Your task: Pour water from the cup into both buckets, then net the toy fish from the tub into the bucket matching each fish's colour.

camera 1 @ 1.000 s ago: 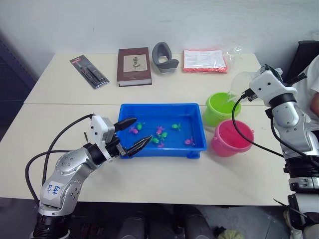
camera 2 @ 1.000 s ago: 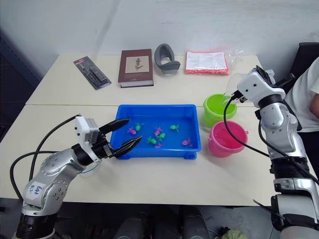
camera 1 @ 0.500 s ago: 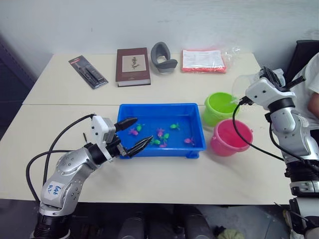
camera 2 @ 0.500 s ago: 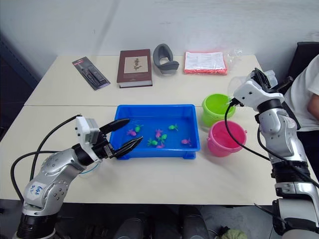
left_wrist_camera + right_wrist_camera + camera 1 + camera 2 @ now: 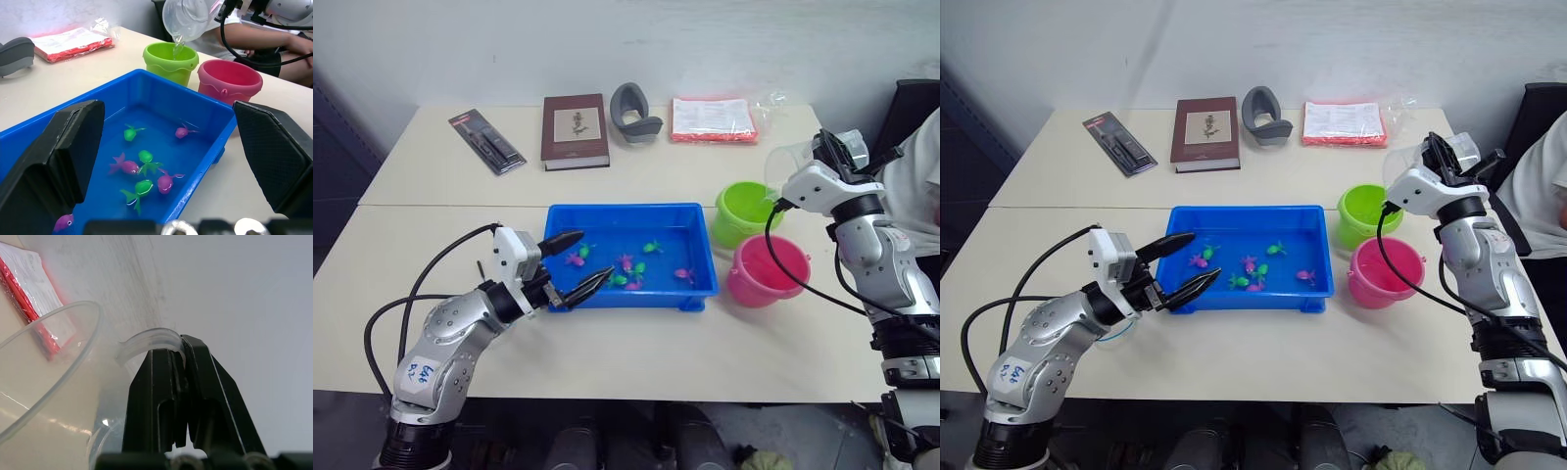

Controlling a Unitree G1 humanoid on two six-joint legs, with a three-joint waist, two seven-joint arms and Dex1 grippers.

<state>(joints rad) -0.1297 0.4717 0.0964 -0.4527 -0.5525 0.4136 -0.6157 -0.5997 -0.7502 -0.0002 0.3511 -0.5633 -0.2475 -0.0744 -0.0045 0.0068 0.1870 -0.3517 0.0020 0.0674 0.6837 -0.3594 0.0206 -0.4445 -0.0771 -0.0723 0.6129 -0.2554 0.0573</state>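
The pouring stage is judged to be under way and none of the netting begun. With the tub [image 5: 631, 253] taken as the landmark, the lime green bucket [image 5: 742, 211] is found just beside its far right corner and the pink bucket [image 5: 763, 271] just beside its near right corner, the two buckets close together. The cup [image 5: 188, 18] is held tilted above the green bucket, and in the left wrist view a thin stream of water is seen falling from its spout into that bucket. The right gripper [image 5: 178, 382] is pressed together on the cup's handle, as shown in the right wrist view. Whether the pink bucket already holds water cannot be told; if not, its filling is left to be done. The toy fish [image 5: 142, 169], pink and green, are all seen lying inside the tub, gathered around its middle and near side, so that no fish has yet been sorted into either bucket. The left gripper [image 5: 571, 264] is held spread wide and empty at the tub's near left corner, one finger over the rim. What remains, by this judgement, is the finishing of the pour and the whole netting of the fish by colour.
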